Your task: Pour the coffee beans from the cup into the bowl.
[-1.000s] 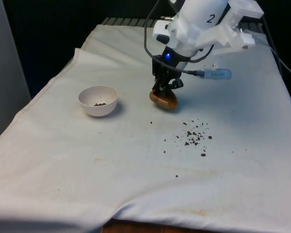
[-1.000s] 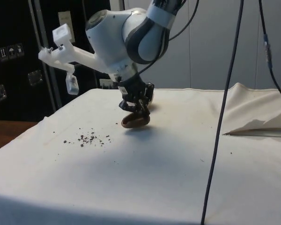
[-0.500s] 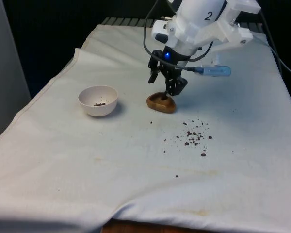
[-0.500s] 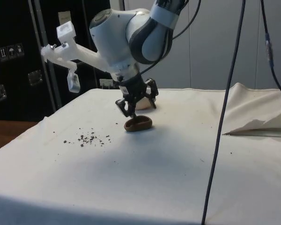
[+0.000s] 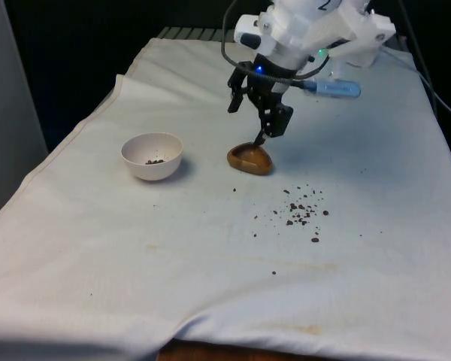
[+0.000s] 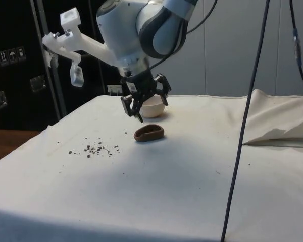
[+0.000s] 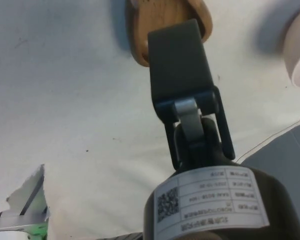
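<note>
A low brown wooden cup [image 5: 249, 159] rests on the white cloth near the table's middle, with nothing gripping it. My gripper [image 5: 249, 122] hangs just above it, open, with nothing between the fingers. From the side, the gripper [image 6: 145, 107] is clear of the cup [image 6: 149, 132]. In the wrist view one dark finger [image 7: 177, 62] stands over the cup [image 7: 142, 20]. A white bowl [image 5: 152, 156] holding a few coffee beans stands toward the front view's left of the cup. The bowl [image 6: 154, 108] is partly hidden behind my gripper in the side view.
Spilled coffee beans [image 5: 301, 210] lie scattered on the cloth, toward the front view's right and nearer the camera than the cup. In the side view the scattered beans [image 6: 96, 149] lie left of the cup. A black cable [image 6: 245, 121] hangs in front of the side camera.
The gripper was shut on the tilted cup a second ago. It has since opened, let go of the cup on the cloth and risen above it.
</note>
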Robot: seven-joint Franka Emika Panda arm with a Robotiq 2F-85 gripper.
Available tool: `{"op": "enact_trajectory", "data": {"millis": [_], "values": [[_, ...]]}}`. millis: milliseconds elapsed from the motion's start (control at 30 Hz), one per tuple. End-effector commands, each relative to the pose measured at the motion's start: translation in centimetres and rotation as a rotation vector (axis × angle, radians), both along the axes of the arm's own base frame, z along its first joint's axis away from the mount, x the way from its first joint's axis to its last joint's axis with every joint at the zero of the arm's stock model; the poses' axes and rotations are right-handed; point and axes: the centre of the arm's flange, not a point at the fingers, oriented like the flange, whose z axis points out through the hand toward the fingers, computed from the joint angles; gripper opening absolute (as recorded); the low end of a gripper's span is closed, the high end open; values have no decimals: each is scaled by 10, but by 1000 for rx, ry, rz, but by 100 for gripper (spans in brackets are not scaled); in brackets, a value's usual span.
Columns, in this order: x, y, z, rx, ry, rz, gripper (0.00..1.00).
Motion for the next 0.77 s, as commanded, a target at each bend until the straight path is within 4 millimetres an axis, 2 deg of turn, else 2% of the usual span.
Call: {"op": "enact_trajectory", "data": {"millis": [0, 433, 467, 533, 733], "values": [[-2, 1, 4, 19, -6, -1, 100], [-15, -6, 29, 39, -41, -20, 100], [-13, -4, 26, 18, -32, -22, 100], [-19, -7, 35, 40, -45, -22, 100], [-21, -7, 36, 19, -40, -25, 100]]}}
